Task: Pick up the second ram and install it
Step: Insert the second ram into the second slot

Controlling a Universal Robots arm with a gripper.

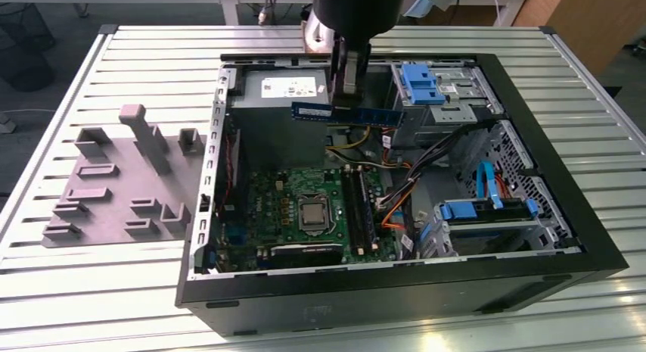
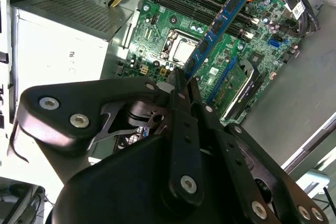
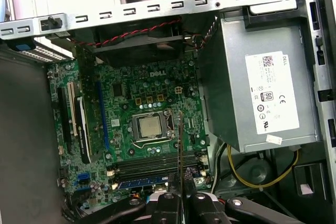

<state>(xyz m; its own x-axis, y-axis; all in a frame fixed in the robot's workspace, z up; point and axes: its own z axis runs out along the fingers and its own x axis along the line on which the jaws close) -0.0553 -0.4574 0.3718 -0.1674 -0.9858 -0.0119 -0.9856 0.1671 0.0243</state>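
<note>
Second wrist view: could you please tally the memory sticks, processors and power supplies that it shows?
Memory sticks: 2 (held memory stick in the gripper, seated memory stick on the motherboard)
Processor: 1
Power supply: 1
Total: 4

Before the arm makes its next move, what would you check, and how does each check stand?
1. Grip: the gripper is shut on the long, flat blue memory stick with black chips: ok.
2. Clearance: the memory stick hangs in the air above the green motherboard: ok.
3. Free place: long black memory slots lie bare beside the seated blue stick: ok.
4. Alignment: the held stick lies crosswise to the slots: not ok.
5. Slot end latches open: cannot tell.
</note>
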